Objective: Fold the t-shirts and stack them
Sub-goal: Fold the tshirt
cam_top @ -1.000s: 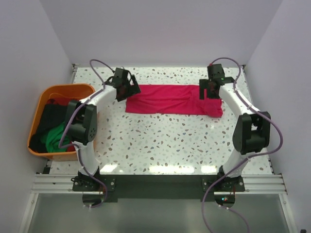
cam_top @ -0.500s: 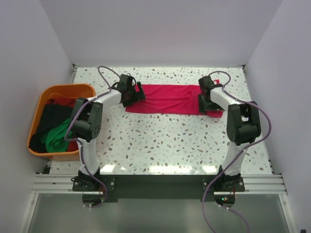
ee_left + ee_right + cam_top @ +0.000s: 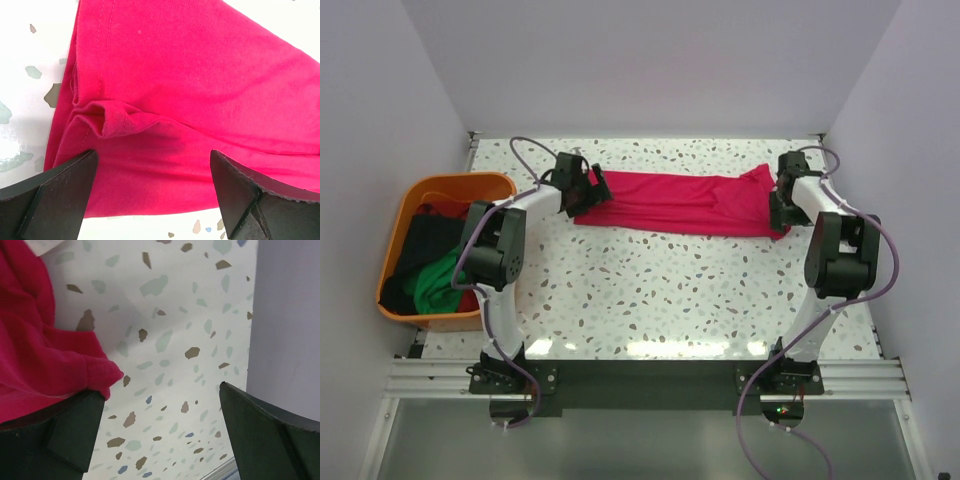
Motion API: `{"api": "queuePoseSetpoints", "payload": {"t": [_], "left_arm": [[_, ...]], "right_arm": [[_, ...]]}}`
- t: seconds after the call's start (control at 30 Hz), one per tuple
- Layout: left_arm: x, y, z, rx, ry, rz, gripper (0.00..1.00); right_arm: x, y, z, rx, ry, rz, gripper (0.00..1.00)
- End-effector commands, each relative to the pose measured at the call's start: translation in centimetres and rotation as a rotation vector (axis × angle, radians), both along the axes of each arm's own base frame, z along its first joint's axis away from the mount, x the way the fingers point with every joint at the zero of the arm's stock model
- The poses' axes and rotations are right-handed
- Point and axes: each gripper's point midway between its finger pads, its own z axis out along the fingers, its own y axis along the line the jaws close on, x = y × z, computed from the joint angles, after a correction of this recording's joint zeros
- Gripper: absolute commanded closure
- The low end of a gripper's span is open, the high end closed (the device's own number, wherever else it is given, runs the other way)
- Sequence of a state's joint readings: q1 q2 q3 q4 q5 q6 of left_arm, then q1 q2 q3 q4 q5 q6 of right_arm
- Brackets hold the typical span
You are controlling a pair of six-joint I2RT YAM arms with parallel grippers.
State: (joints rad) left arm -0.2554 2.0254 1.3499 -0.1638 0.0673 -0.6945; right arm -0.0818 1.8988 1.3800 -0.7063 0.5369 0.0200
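the crimson-pink t-shirt [image 3: 670, 203] lies as a long, narrow band across the far half of the speckled table [image 3: 650, 290]. its left end is rumpled into a small fold and its right end is bunched and slightly raised. the left gripper [image 3: 588, 192] sits over the shirt's left end. its fingers [image 3: 55, 195] are spread wide with the cloth lying between them, not pinched. the right gripper [image 3: 780, 205] is at the shirt's right end, near the side wall. its jaws are also spread, and the hem touches only the inner finger [image 3: 65, 432]. well apart at the table's left edge, the orange tub [image 3: 460, 181] holds the green t-shirt [image 3: 435, 280], black t-shirt [image 3: 420, 245] and dark red t-shirt [image 3: 442, 209] in a heap.
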Motion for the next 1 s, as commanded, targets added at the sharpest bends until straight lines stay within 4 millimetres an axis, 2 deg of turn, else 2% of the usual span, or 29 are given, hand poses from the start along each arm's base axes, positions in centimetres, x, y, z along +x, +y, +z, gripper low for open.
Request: {"api": "queuePoseSetpoints", "payload": {"t": [0.0, 0.07, 0.13, 0.23, 0.3, 0.4, 0.43, 0.47, 0.5, 0.53, 0.57, 0.67, 0.8, 0.87, 0.97], "left_arm": [[-3.4, 3.5, -5.1, 0.107, 0.166, 0.034, 0.00], [-3.5, 3.5, -4.7, 0.109, 0.161, 0.033, 0.00], [-3.8, 3.6, -4.5, 0.115, 0.168, 0.024, 0.00], [-4.6, 3.9, -3.9, 0.124, 0.176, 0.023, 0.00], [-5.6, 4.2, -3.4, 0.126, 0.180, 0.023, 0.00], [-7.4, 4.4, -3.2, 0.126, 0.198, 0.016, 0.00], [-7.7, 4.5, -2.2, 0.123, 0.181, 0.017, 0.00], [-8.2, 4.6, -2.0, 0.123, 0.182, 0.015, 0.00], [-9.1, 4.7, -2.2, 0.122, 0.196, 0.012, 0.00], [-9.3, 4.6, -1.0, 0.113, 0.172, 0.006, 0.00], [-9.7, 4.6, -0.6, 0.109, 0.172, 0.000, 0.00], [-10.2, 4.5, 1.5, 0.107, 0.138, -0.014, 0.00], [-9.1, 4.4, 5.3, 0.118, 0.060, -0.017, 0.00], [-8.3, 4.2, 6.2, 0.110, 0.022, -0.018, 0.00], [-6.2, 3.6, 7.3, 0.099, -0.020, -0.019, 0.00]], "right_arm": [[1.2, 0.6, 1.4, 0.047, 0.013, 0.166, 0.01], [0.6, 1.0, 0.1, 0.082, 0.084, 0.268, 0.01], [0.2, 3.1, -1.7, 0.209, 0.129, 0.370, 0.02], [-1.6, 6.7, -3.2, 0.428, 0.216, 0.470, 0.01], [-1.5, 8.2, -3.0, 0.509, 0.203, 0.505, 0.01], [-0.9, 8.5, -1.2, 0.506, 0.130, 0.489, 0.01], [-0.7, 8.9, -0.5, 0.520, 0.099, 0.492, 0.01], [-0.3, 9.2, 1.3, 0.522, 0.037, 0.490, 0.01], [0.0, 9.6, 2.2, 0.534, -0.002, 0.488, 0.01], [0.2, 10.6, 3.4, 0.575, -0.053, 0.501, 0.01], [0.5, 11.2, 5.3, 0.593, -0.122, 0.494, 0.01], [0.8, 13.8, 8.4, 0.684, -0.266, 0.466, 0.01], [0.1, 16.3, 8.9, 0.773, -0.333, 0.365, 0.01], [0.1, 18.4, 7.9, 0.799, -0.345, 0.311, 0.01], [0.3, 18.6, 5.9, 0.742, -0.318, 0.181, 0.01]]}}
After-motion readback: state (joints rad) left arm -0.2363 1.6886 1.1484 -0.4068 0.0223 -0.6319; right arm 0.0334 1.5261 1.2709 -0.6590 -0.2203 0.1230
